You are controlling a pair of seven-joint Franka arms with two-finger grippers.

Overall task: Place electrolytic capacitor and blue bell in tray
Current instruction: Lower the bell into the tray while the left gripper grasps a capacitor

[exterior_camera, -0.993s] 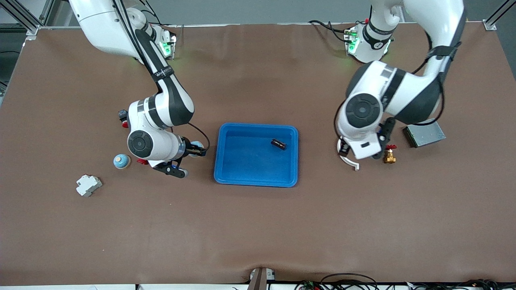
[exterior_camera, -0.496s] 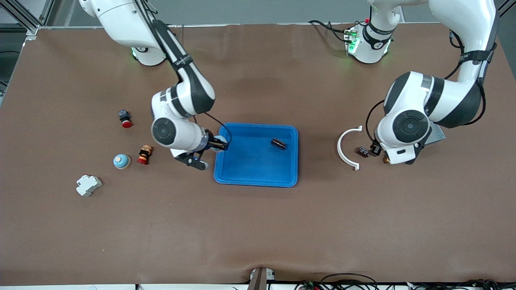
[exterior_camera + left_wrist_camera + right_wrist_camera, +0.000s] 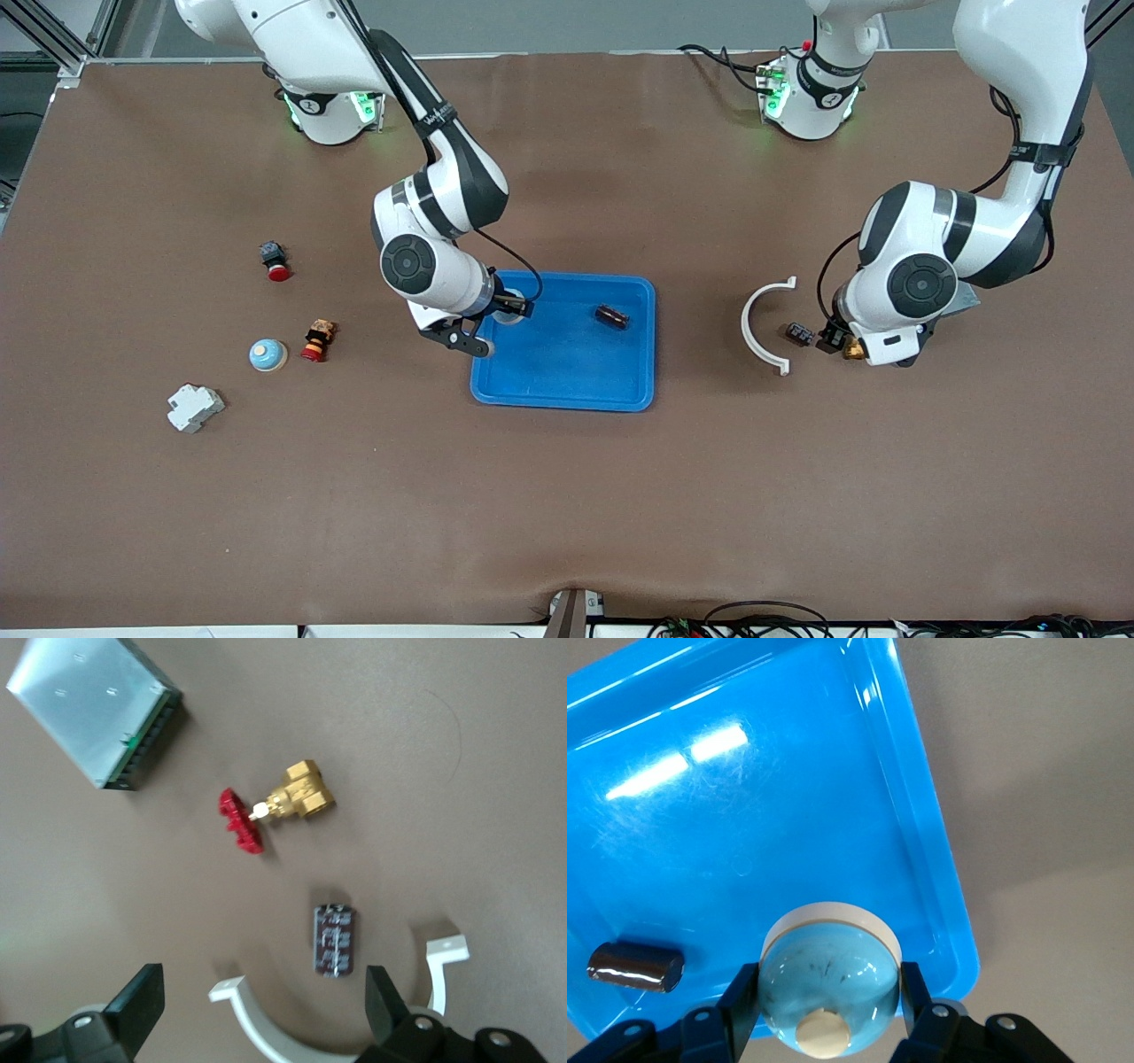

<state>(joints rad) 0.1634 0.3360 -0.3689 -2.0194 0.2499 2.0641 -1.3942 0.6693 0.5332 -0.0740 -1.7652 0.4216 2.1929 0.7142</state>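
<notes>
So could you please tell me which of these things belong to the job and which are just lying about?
Job:
- tray
- capacitor in the tray
- blue bell, held by the right gripper over the tray
- left gripper, open
- second capacitor

Lying about:
- white bracket
- brass valve
- metal box
- second bell

Brown bench (image 3: 567,496) carrying the loose items. Toward the right arm's end: a red-capped push button (image 3: 274,259); nearer the front camera, a small figurine (image 3: 316,340) just beside a pale blue domed bell (image 3: 267,355); nearest, a white plastic block (image 3: 194,407). Toward the left arm's end: a white C-shaped clip (image 3: 764,326), a dark capacitor (image 3: 335,940) inside its curve, a brass valve with red handwheel (image 3: 279,807), and a metal box (image 3: 93,711).
</notes>
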